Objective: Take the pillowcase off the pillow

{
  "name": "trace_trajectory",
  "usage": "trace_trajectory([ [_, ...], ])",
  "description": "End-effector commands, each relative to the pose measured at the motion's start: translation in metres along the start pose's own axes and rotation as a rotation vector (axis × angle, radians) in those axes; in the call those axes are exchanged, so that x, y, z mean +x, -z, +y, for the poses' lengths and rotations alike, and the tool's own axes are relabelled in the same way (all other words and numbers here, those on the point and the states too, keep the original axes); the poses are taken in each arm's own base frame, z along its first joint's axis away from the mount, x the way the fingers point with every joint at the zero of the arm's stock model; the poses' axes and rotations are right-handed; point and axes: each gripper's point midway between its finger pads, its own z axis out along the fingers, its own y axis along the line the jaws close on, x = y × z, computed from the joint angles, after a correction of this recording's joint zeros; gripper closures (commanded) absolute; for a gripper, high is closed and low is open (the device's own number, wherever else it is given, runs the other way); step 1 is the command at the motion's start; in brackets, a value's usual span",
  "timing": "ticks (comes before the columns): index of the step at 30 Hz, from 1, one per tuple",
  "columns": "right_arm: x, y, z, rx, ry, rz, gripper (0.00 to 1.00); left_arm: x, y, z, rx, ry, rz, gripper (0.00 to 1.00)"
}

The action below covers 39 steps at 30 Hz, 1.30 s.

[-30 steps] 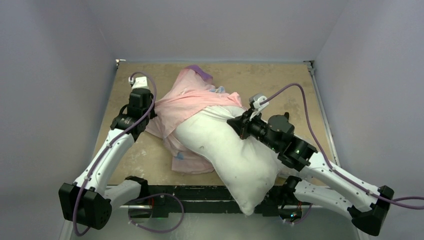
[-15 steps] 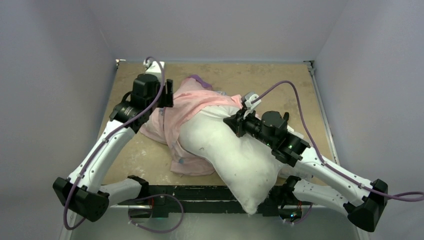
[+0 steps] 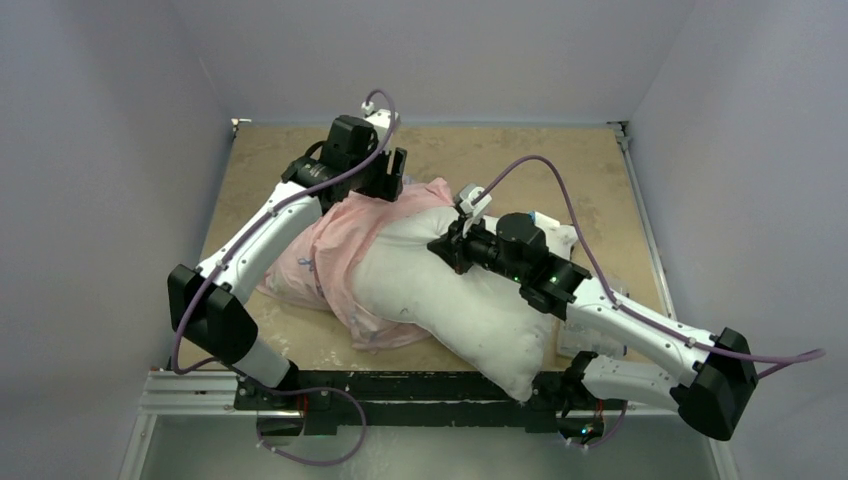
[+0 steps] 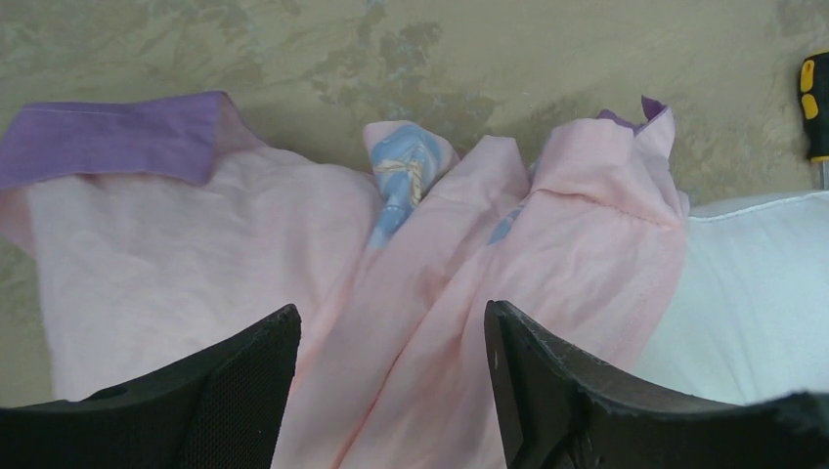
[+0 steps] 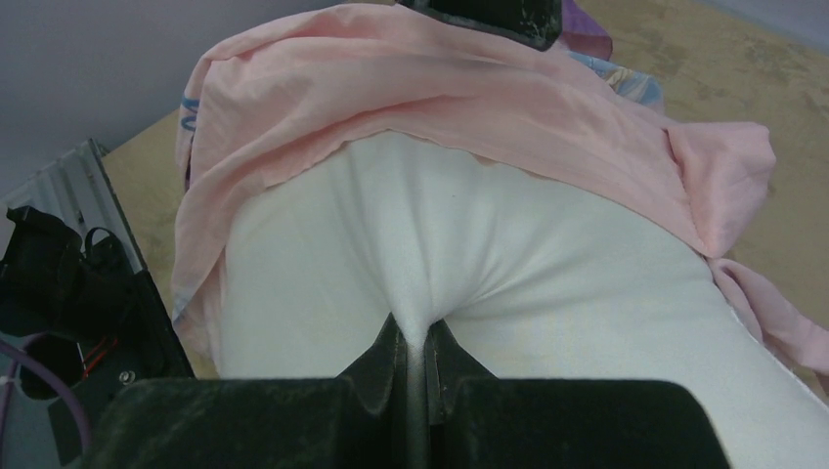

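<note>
Pillow [image 3: 455,295] lies diagonally mid-counter [image 3: 570,165], its near corner hanging over the near edge; pillowcase [image 3: 335,250], pale pink side out, is bunched over the pillow's far-left end, with a purple hem showing at the far side; right end effector [image 5: 414,337] is clamped on a pinch of white pillow fabric; left end effector [image 4: 391,327] hangs over the pink folds at the far end, fingers spread, gripping nothing.
</note>
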Motion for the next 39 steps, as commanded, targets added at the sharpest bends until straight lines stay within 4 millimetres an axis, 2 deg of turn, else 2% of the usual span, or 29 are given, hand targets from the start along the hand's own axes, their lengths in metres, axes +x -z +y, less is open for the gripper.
trace_trajectory([
  [1, -0.070, 0.001, 0.026, -0.099, 0.023, -0.210, 1.00, 0.013, -0.013, -0.017, 0.098, -0.008, 0.015, 0.32],
  [6, -0.063, -0.006, 0.022, -0.078, 0.015, -0.189, 1.00, 0.040, -0.031, -0.014, 0.091, -0.001, 0.072, 0.34],
  [9, -0.062, -0.009, 0.019, -0.061, 0.009, -0.187, 1.00, 0.055, -0.039, -0.007, 0.057, -0.006, 0.112, 0.43],
  [11, -0.062, -0.010, 0.017, -0.054, 0.006, -0.189, 1.00, 0.060, -0.041, -0.005, 0.046, -0.009, 0.126, 0.54],
  [13, -0.064, -0.009, 0.015, -0.036, 0.000, -0.197, 1.00, 0.061, -0.042, 0.000, 0.021, -0.017, 0.128, 0.71],
  [16, -0.077, -0.002, 0.003, 0.044, -0.035, -0.233, 1.00, 0.061, -0.038, 0.028, -0.131, -0.028, 0.122, 1.00],
  [19, -0.093, 0.017, -0.007, 0.118, -0.102, -0.296, 1.00, 0.052, -0.022, 0.068, -0.318, 0.011, 0.074, 1.00],
  [22, -0.121, 0.048, -0.017, 0.188, -0.142, -0.416, 1.00, 0.043, -0.004, 0.114, -0.443, 0.115, 0.014, 1.00],
  [25, -0.145, 0.083, -0.016, 0.190, -0.161, -0.539, 1.00, 0.042, 0.016, 0.167, -0.561, 0.222, -0.031, 1.00],
  [28, -0.160, 0.115, -0.012, 0.172, -0.170, -0.640, 1.00, 0.047, 0.030, 0.205, -0.650, 0.290, -0.041, 1.00],
  [30, -0.161, 0.123, -0.015, 0.190, -0.182, -0.657, 1.00, 0.051, 0.034, 0.217, -0.683, 0.309, -0.037, 1.00],
  [35, -0.153, 0.126, -0.031, 0.279, -0.244, -0.634, 1.00, 0.062, 0.044, 0.244, -0.776, 0.339, -0.017, 1.00],
  [37, -0.151, 0.126, -0.034, 0.293, -0.261, -0.631, 1.00, 0.064, 0.043, 0.249, -0.786, 0.344, -0.012, 1.00],
  [39, -0.149, 0.126, -0.033, 0.289, -0.270, -0.632, 1.00, 0.062, 0.032, 0.242, -0.725, 0.347, -0.007, 1.00],
])
